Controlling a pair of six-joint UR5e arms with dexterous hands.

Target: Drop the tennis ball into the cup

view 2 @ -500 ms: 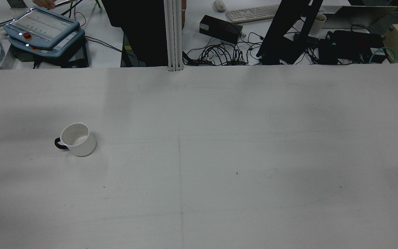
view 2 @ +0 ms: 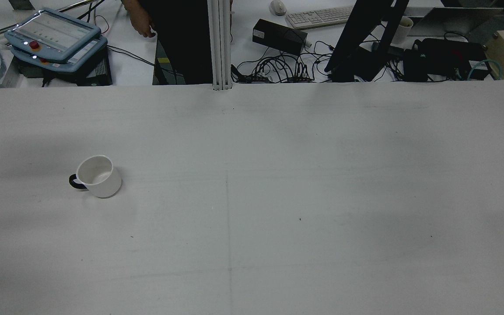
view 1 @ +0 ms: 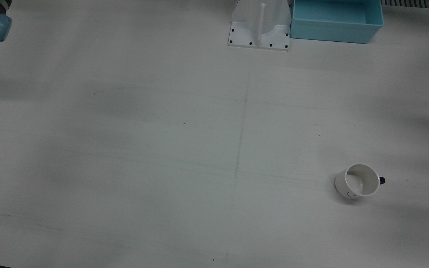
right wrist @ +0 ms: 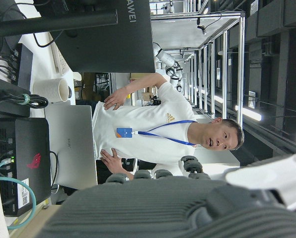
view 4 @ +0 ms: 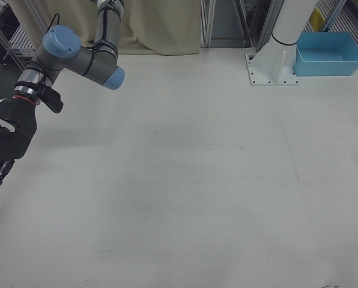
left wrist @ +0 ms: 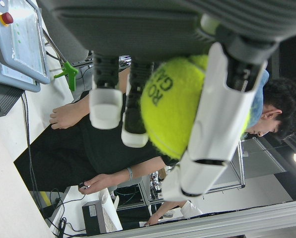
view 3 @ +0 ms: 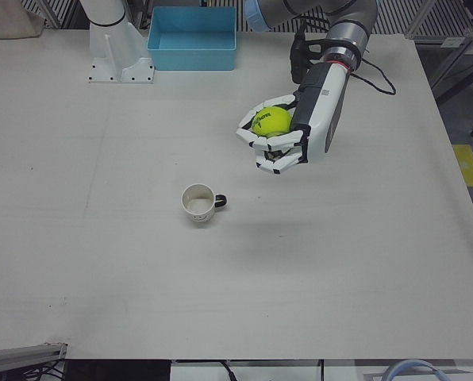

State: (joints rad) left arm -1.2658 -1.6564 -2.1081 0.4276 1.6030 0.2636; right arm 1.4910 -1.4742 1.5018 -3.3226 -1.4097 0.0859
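the white-fingered left hand [view 3: 280,143] clasps the yellow-green felt tennis ball [view 3: 271,121] above the table, short of the small white ceramic cup [view 3: 198,202]. carrying over and releasing remain. the dark right hand [view 4: 2,147] hangs aside, fingers seemingly loose.

The left hand [view 3: 288,135] hangs above the table, palm sideways, fingers [view 3: 262,155] curled around a tennis ball [view 3: 271,121]. The right hand [view 4: 2,147] hovers off at the table's edge, fingers pointing roughly level, holding nothing
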